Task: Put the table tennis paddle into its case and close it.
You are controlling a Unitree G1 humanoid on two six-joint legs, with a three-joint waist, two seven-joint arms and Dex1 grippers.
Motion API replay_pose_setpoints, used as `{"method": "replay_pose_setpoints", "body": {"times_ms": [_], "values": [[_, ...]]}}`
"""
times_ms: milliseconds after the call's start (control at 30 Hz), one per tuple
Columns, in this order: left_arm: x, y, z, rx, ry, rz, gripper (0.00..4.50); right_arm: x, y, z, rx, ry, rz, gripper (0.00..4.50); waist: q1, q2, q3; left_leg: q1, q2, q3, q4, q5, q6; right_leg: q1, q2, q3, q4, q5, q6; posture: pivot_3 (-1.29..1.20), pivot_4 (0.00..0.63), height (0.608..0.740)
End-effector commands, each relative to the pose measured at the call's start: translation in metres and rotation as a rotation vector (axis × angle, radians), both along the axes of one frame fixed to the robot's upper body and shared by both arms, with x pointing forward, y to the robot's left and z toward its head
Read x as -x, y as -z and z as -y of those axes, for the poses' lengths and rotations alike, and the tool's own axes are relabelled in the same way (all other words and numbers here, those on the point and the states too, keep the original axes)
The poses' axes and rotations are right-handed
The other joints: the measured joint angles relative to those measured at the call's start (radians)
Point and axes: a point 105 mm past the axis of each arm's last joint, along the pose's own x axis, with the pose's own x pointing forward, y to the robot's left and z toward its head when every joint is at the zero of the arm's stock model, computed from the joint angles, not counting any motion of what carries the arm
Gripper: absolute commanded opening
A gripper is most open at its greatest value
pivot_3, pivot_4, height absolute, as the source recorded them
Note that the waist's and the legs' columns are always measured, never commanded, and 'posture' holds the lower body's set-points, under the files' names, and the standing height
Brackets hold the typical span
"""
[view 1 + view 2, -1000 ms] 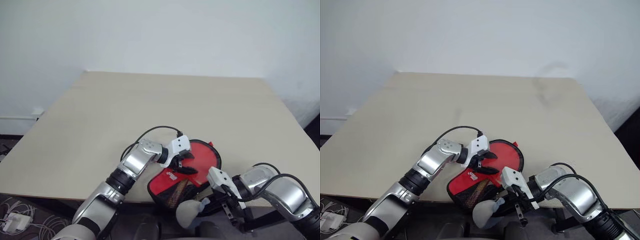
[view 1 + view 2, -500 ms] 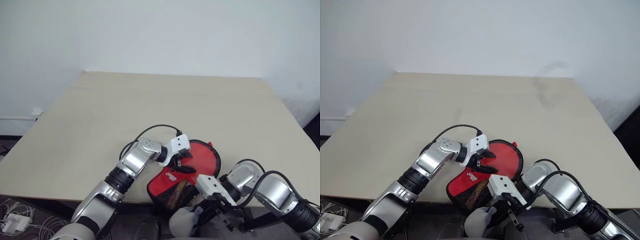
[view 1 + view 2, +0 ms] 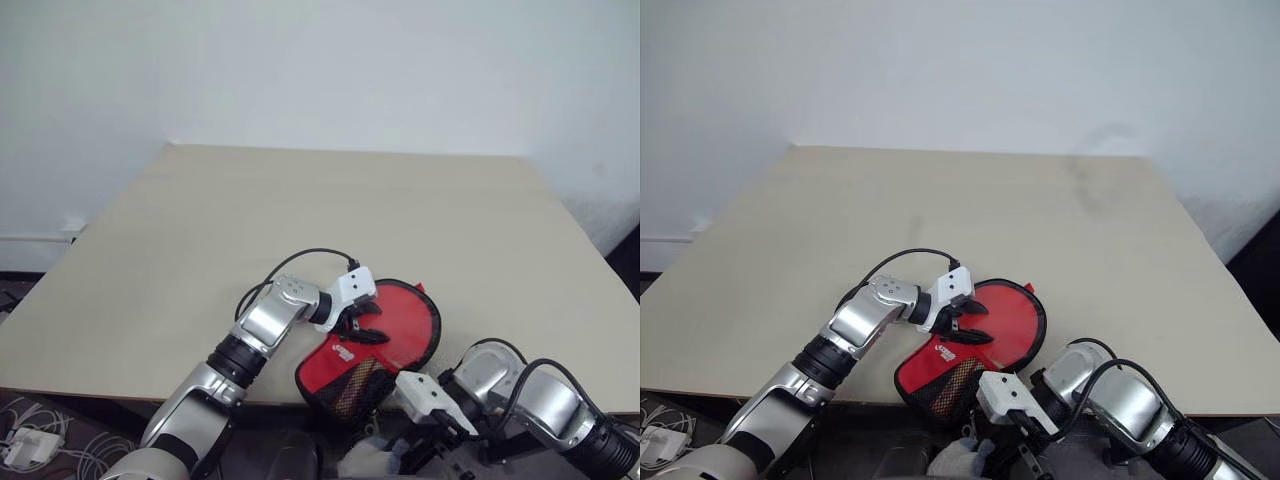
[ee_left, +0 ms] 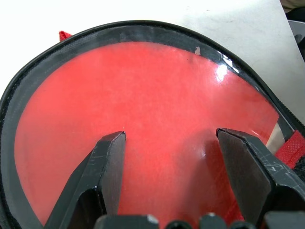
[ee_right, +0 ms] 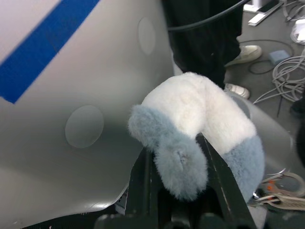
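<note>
The case point(image 3: 392, 330) lies at the table's front edge, red with a white logo, black edging and a mesh end point(image 3: 356, 384) hanging over the edge. My left gripper point(image 3: 362, 325) rests open on its clear panel point(image 4: 157, 95), one finger point(image 4: 107, 157) on each side of the middle. Red shows under the panel; I cannot tell whether that is the table tennis paddle. My right gripper point(image 5: 177, 152) hangs in front of the table edge, shut on a fluffy white and grey-blue lump point(image 5: 200, 119).
The pale table point(image 3: 300, 220) stretches bare to the white wall behind. Cables and a white box point(image 3: 30, 445) lie on the floor at the left. The right wrist view shows a person's dark trouser leg and shoe point(image 5: 240, 52) and more cables point(image 5: 286, 71).
My right gripper has drawn back in front of the table's front edge, carrying the fluffy lump with it. The left gripper and the case have stayed put.
</note>
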Motion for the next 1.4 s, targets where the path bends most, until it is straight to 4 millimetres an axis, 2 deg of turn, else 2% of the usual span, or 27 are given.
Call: {"method": "replay_pose_setpoints", "body": {"times_ms": [33, 200, 267, 400, 633, 700, 733, 833, 933, 1000, 1100, 1267, 1400], "values": [[0.007, 0.017, -0.011, -0.068, -0.012, -0.053, 3.22, 0.022, -0.006, -0.007, -0.051, -0.118, -0.031, 0.00, 0.000, 0.000, 0.000, 0.000, 0.000, 0.000, 0.000, 0.000, 0.000, 0.000, 0.000, 0.000, 0.000, 0.000, 0.000, 0.00, 0.000, 0.740], [0.007, 0.016, -0.009, -0.065, -0.013, -0.056, 3.22, 0.017, -0.007, -0.011, -0.079, -0.091, -0.011, 0.00, 0.000, 0.000, 0.000, 0.000, 0.000, 0.000, 0.000, 0.000, 0.000, 0.000, 0.000, 0.000, 0.001, 0.000, 0.000, 0.00, 0.000, 0.740], [0.004, 0.015, -0.009, -0.064, -0.018, -0.048, 3.22, 0.003, 0.001, -0.010, -0.050, -0.042, 0.065, 0.00, 0.000, 0.000, 0.000, 0.000, 0.000, 0.000, 0.001, 0.000, 0.000, 0.000, 0.000, 0.000, 0.001, 0.000, 0.000, 0.00, 0.000, 0.740], [-0.001, 0.015, -0.012, -0.062, -0.038, -0.041, 3.22, -0.017, -0.007, -0.009, -0.068, 0.046, 0.074, 0.00, 0.000, 0.000, 0.000, 0.000, 0.000, 0.000, 0.002, 0.000, 0.000, 0.000, 0.000, 0.000, 0.001, 0.000, 0.000, 0.00, 0.000, 0.740], [-0.007, 0.019, -0.016, -0.067, -0.063, -0.033, 3.22, -0.049, -0.037, -0.013, -0.175, 0.235, 0.035, 2.33, 0.000, 0.000, 0.000, 0.001, 0.000, -0.001, 0.003, 0.000, 0.000, 0.000, 0.000, 0.000, 0.003, 0.000, 0.000, 0.00, 0.000, 0.740], [-0.007, 0.020, -0.017, -0.066, -0.065, -0.034, 3.22, -0.061, -0.048, -0.012, -0.217, 0.306, 0.020, 3.13, 0.000, 0.000, 0.000, 0.001, 0.000, -0.001, 0.003, 0.000, 0.000, 0.000, 0.000, 0.000, 0.003, 0.000, 0.000, 0.00, 0.000, 0.740], [-0.007, 0.021, -0.017, -0.066, -0.066, -0.034, 3.22, -0.065, -0.051, -0.011, -0.228, 0.327, 0.013, 3.34, 0.000, 0.000, 0.000, 0.001, 0.000, -0.001, 0.003, 0.000, 0.000, 0.000, 0.000, 0.000, 0.003, 0.000, 0.000, 0.00, 0.000, 0.740], [-0.008, 0.022, -0.018, -0.064, -0.075, -0.039, 3.22, -0.075, -0.057, -0.009, -0.255, 0.405, -0.008, 4.35, 0.000, 0.000, 0.000, 0.001, 0.000, -0.001, 0.003, 0.000, 0.000, 0.000, 0.000, 0.000, 0.003, 0.000, 0.000, 0.00, 0.000, 0.740], [-0.008, 0.023, -0.019, -0.062, -0.081, -0.038, 3.22, -0.086, -0.057, -0.007, -0.263, 0.479, 0.000, 4.43, 0.000, 0.001, 0.000, 0.001, 0.000, -0.001, 0.003, 0.000, 0.000, 0.000, 0.000, 0.000, 0.003, 0.000, 0.000, 0.00, 0.000, 0.740], [-0.009, 0.021, -0.019, -0.047, -0.089, -0.042, 3.22, -0.102, -0.059, -0.007, -0.283, 0.575, 0.047, 4.43, -0.002, 0.001, 0.000, 0.001, 0.000, -0.001, 0.002, 0.000, 0.000, -0.001, 0.000, 0.000, 0.003, 0.000, 0.000, 0.00, 0.000, 0.740], [-0.014, 0.014, -0.020, -0.014, -0.111, -0.046, 3.22, -0.137, -0.068, 0.000, -0.322, 0.778, 0.075, 4.43, -0.009, 0.001, 0.000, 0.000, 0.000, -0.001, 0.002, 0.000, 0.000, -0.001, 0.000, 0.000, 0.003, 0.000, 0.000, 0.00, 0.000, 0.740], [-0.024, 0.005, -0.025, 0.018, -0.153, -0.038, 3.22, -0.168, -0.078, 0.024, -0.366, 0.961, 0.119, 4.43, -0.020, 0.002, 0.001, 0.000, 0.000, -0.001, 0.002, 0.000, 0.000, -0.001, 0.000, 0.000, 0.003, 0.000, 0.000, 0.00, 0.000, 0.740], [-0.027, -0.007, -0.033, 0.059, -0.168, -0.051, 3.22, -0.201, -0.067, 0.045, -0.282, 1.164, 0.164, 4.43, -0.025, 0.004, 0.002, 0.000, 0.000, 0.000, 0.001, 0.000, 0.000, -0.002, 0.000, 0.000, 0.003, 0.000, 0.000, 0.00, 0.000, 0.740]]}}
